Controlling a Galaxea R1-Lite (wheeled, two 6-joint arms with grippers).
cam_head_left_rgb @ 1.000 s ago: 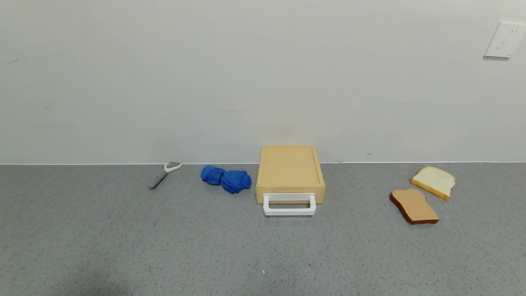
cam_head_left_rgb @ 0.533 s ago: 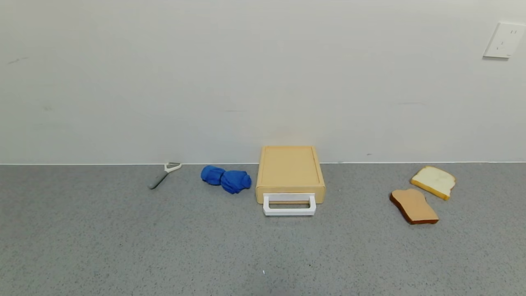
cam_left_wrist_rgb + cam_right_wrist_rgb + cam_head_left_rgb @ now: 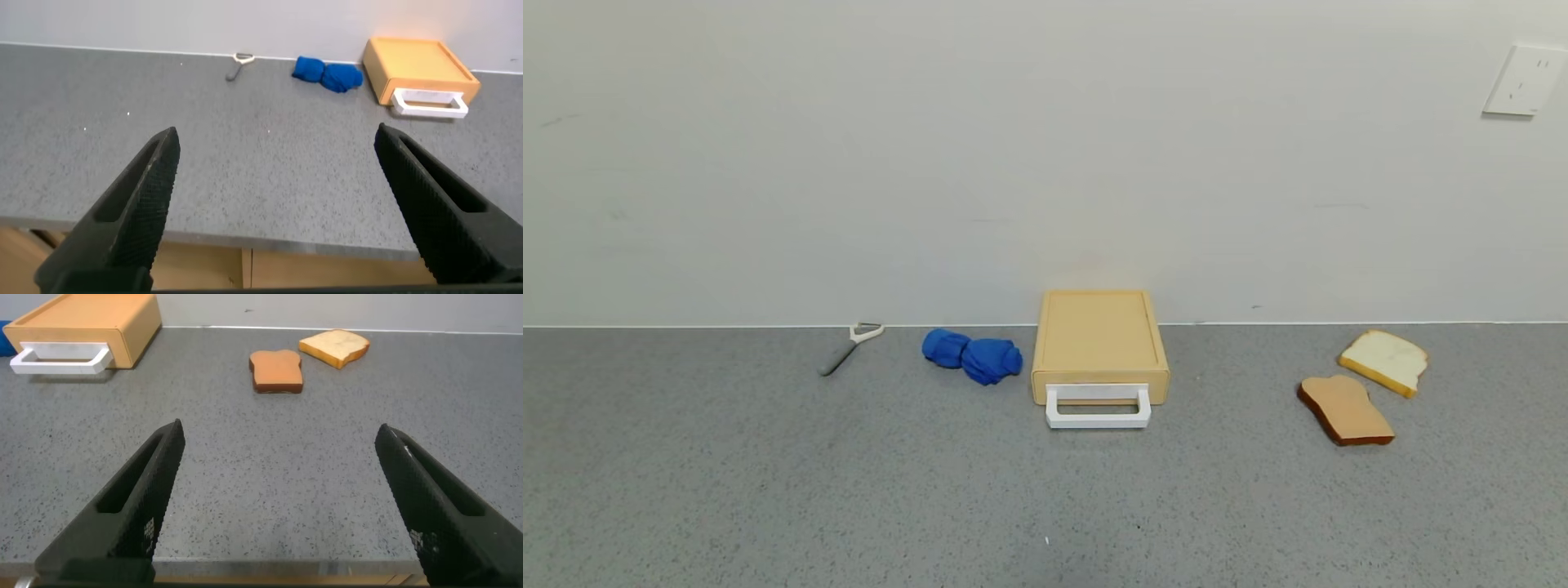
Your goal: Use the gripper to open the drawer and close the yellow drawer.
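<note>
Nothing on the bench moved since earlier frames: shallow tan-yellow drawer [image 3: 1099, 392] with white loop handle [image 3: 1098, 408] sits shut at bench [image 3: 768, 490] rear; left end effector [image 3: 278, 204] and right end effector [image 3: 278, 498] both spread, low over front edge.

Grey speckled surface [image 3: 768, 490] against a pale wall [image 3: 1013, 147], grey-handled peeler [image 3: 848, 347] near the wall, crumpled blue cloth [image 3: 972, 356] to its right, brown bread slice [image 3: 1344, 410] just beside a white bread slice [image 3: 1385, 360], white wall socket [image 3: 1525, 79] at upper right
</note>
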